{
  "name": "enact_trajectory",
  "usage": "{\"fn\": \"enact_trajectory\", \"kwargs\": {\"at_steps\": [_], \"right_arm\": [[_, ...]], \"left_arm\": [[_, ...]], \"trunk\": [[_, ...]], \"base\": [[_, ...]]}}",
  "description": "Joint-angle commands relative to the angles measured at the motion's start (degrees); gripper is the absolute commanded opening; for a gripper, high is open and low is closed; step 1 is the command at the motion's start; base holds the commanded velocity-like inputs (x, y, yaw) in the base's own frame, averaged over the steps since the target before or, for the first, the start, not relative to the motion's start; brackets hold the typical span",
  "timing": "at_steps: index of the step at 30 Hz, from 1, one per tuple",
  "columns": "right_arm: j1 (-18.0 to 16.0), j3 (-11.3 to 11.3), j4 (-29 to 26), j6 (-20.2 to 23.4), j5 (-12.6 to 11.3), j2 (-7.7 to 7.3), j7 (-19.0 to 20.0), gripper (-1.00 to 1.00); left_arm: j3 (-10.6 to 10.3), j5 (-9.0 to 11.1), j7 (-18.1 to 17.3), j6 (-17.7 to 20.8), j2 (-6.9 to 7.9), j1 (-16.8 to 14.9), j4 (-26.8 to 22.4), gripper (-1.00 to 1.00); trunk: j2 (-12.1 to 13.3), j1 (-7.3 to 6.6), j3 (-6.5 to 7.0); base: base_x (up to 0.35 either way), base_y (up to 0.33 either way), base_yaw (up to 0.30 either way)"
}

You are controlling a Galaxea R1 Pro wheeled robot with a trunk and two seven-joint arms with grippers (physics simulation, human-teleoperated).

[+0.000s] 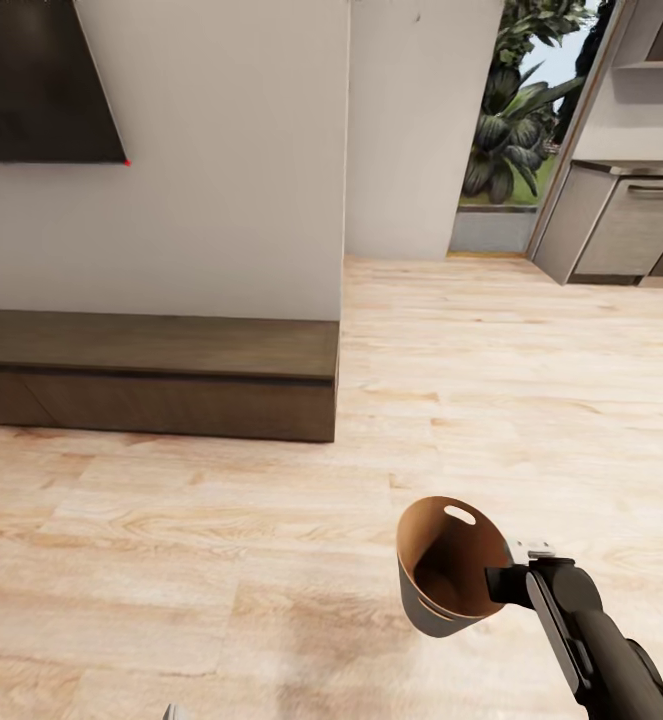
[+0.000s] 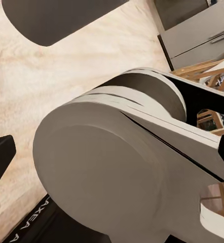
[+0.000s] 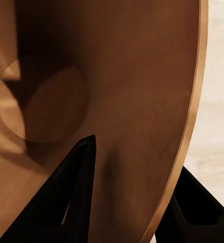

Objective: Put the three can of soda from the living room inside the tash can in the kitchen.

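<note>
The trash can [image 1: 426,600], dark grey outside and matt brown inside, hangs tilted above the plank floor at the lower right of the head view, its mouth facing me. My right gripper [image 1: 503,586] is shut on its rim. In the right wrist view, one black finger [image 3: 74,197] sits inside the brown wall and the other [image 3: 193,207] outside. The trash can's round bottom [image 3: 41,104] looks bare. The soda cans are out of view. My left gripper [image 2: 112,157] is open, close to my own grey body parts.
A low dark wooden bench [image 1: 151,375] runs along the white wall at the left, under a black screen [image 1: 36,80]. The wall corner [image 1: 343,200] juts out ahead. Grey kitchen cabinets [image 1: 621,220] stand at the far right beside a window with plants [image 1: 516,110].
</note>
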Motion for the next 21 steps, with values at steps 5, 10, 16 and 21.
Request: {"fn": "enact_trajectory", "kwargs": {"at_steps": [5, 10, 16, 21], "right_arm": [[0.0, 0.0, 0.0, 0.0, -0.7, 0.00, 0.0, -1.00], [0.0, 0.0, 0.0, 0.0, -0.7, 0.00, 0.0, -1.00], [0.0, 0.0, 0.0, 0.0, -0.7, 0.00, 0.0, -1.00], [0.0, 0.0, 0.0, 0.0, -0.7, 0.07, 0.0, -1.00]], "left_arm": [[0.0, 0.0, 0.0, 0.0, 0.00, 0.0, 0.0, 1.00], [0.0, 0.0, 0.0, 0.0, 0.00, 0.0, 0.0, 1.00], [0.0, 0.0, 0.0, 0.0, 0.00, 0.0, 0.0, 1.00], [0.0, 0.0, 0.0, 0.0, 0.00, 0.0, 0.0, 1.00]], "trunk": [[0.0, 0.00, 0.47], [0.0, 0.00, 0.93], [0.0, 0.00, 1.49], [0.0, 0.00, 1.95]], "base": [[0.000, 0.000, 0.000], [0.000, 0.000, 0.000], [0.000, 0.000, 0.000], [0.000, 0.000, 0.000]]}}
